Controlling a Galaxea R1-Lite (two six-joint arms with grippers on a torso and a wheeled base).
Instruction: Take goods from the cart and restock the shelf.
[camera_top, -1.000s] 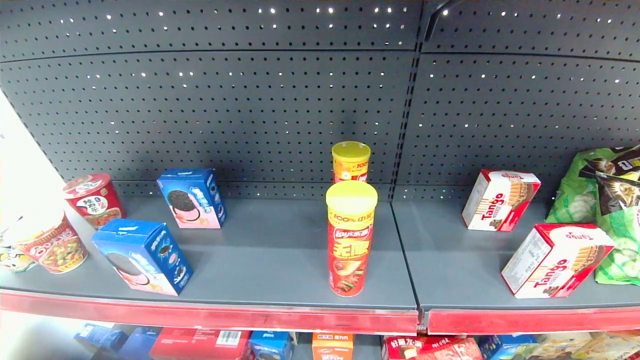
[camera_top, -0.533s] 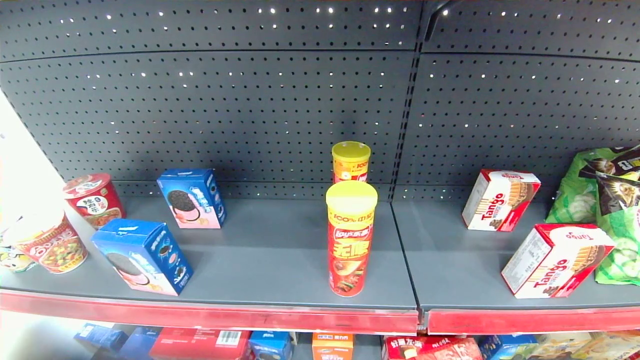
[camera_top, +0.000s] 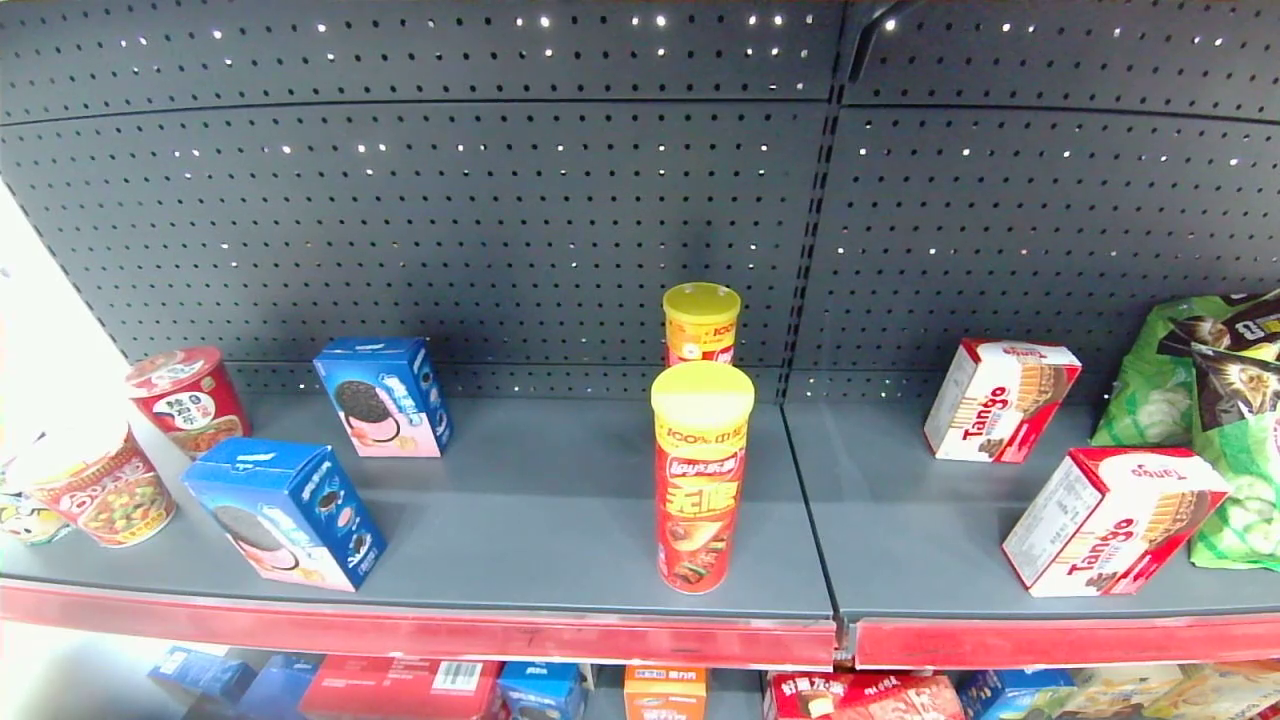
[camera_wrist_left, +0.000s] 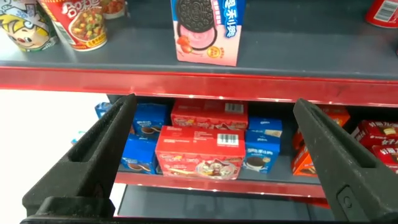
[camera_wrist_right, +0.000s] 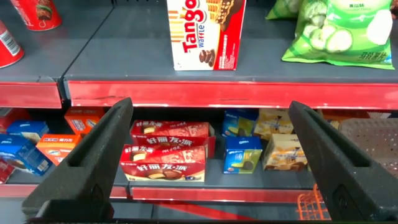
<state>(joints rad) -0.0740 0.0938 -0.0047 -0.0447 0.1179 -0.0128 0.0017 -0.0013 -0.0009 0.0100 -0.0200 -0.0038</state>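
Note:
The grey shelf (camera_top: 560, 520) with a red front strip carries two yellow-lidded red chip cans (camera_top: 700, 480), two blue cookie boxes (camera_top: 285, 515), cup noodles (camera_top: 100, 485), two red-and-white wafer boxes (camera_top: 1105, 525) and green snack bags (camera_top: 1235, 420). My left gripper (camera_wrist_left: 214, 102) stands open and empty in front of the shelf's red strip, below a blue cookie box (camera_wrist_left: 208, 31). My right gripper (camera_wrist_right: 210, 104) is open and empty too, facing the red strip under a wafer box (camera_wrist_right: 205, 34) and a green bag (camera_wrist_right: 339, 31).
A lower shelf holds red boxes (camera_wrist_left: 199, 146) and blue boxes (camera_wrist_left: 261, 149) on the left side, red boxes (camera_wrist_right: 165, 155) and small packs (camera_wrist_right: 242, 152) on the right. A red wire frame (camera_wrist_right: 311, 208) shows low beside the right gripper. Perforated dark panels (camera_top: 500, 220) back the shelf.

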